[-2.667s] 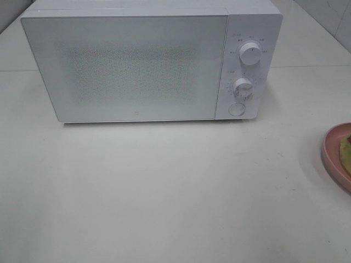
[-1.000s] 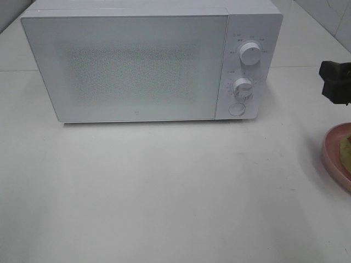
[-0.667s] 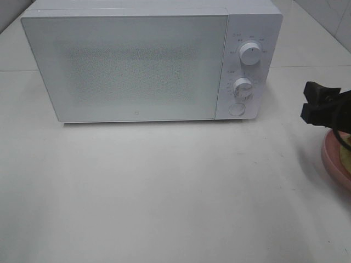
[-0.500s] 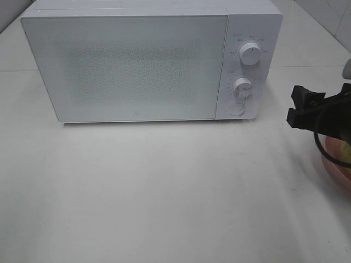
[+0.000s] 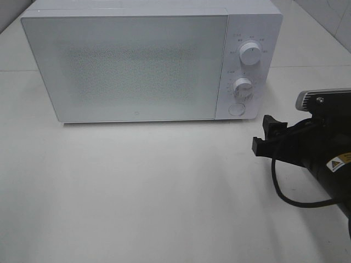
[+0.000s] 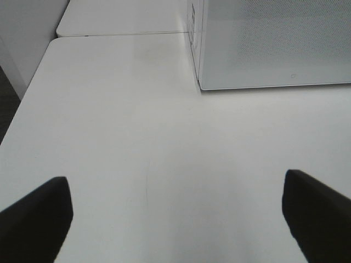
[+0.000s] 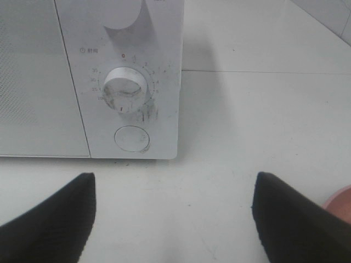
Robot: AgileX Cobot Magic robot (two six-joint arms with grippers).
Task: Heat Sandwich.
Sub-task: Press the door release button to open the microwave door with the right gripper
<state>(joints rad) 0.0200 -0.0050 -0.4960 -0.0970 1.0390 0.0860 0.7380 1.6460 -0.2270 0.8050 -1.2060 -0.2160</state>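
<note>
The white microwave (image 5: 131,66) stands at the back of the table with its door closed. My right gripper (image 5: 262,134) hangs open and empty to the right of its control panel, pointing towards it. The right wrist view shows the timer knob (image 7: 125,90) and the round door button (image 7: 130,138) ahead of the open right gripper (image 7: 175,219). The sandwich is hidden behind my right arm. A sliver of the pink plate (image 7: 343,203) shows at the edge of the right wrist view. My left gripper (image 6: 175,219) is open over bare table, near the microwave's (image 6: 274,44) left corner.
A second knob (image 5: 250,55) sits at the top of the microwave's panel. The white table (image 5: 137,192) stretches in front of the microwave. A seam in the table (image 6: 120,34) runs behind the microwave's left side.
My right arm has come in from the right edge and moved left and forward, now covering the pink plate. The microwave has not moved.
</note>
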